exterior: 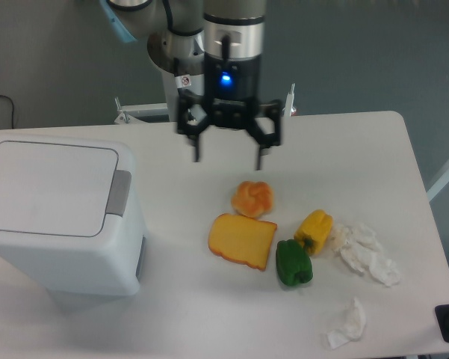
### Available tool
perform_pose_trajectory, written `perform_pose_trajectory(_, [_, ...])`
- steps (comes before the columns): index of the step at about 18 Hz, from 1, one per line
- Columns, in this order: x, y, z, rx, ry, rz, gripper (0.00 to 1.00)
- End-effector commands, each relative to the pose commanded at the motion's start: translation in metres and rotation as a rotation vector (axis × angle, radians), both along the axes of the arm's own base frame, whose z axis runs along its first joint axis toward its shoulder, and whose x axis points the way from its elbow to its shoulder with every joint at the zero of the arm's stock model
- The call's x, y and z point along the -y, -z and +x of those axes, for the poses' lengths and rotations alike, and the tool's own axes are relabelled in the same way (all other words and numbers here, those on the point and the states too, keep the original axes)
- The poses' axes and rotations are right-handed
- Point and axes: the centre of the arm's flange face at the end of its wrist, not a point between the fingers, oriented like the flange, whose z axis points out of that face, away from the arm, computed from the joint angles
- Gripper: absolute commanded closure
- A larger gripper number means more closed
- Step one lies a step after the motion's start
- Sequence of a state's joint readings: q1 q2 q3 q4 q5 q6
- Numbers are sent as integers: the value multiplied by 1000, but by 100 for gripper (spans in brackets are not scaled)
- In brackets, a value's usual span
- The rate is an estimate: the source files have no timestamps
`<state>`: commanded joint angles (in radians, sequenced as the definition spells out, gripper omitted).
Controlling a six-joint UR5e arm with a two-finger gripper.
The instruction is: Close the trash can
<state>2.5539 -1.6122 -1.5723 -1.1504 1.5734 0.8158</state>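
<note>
The trash can (60, 224) is a big white boxy bin at the left of the table. Its flat lid (48, 187) lies shut and level, with the grey latch tab (119, 193) on its right edge. My gripper (228, 158) hangs open above the table's middle, well to the right of the bin and just behind the orange bun. Nothing sits between its fingers.
An orange bun (252, 198), a yellow slice of bread, a green pepper (293, 262) and a yellow pepper (314, 229) lie right of centre. Crumpled white tissues (366, 253) and another scrap (348, 324) lie near the right front.
</note>
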Motion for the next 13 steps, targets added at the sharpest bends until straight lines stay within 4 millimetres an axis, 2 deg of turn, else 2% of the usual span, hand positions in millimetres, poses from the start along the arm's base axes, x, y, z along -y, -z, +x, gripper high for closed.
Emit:
perform_pose_trajectory(3, [48,10,-39,5,-90,-94,0])
perform_pose_trajectory(5, [89,16,-62,25,-129,-178,0])
perform_pose_trajectory(8, [155,24,-95,56,-87,-265,0])
perform_pose_trajectory(10, [190,22,-102,81,-76,-290,0])
perform_pose_trajectory(13, [255,11,-104,132,-70,-323,0])
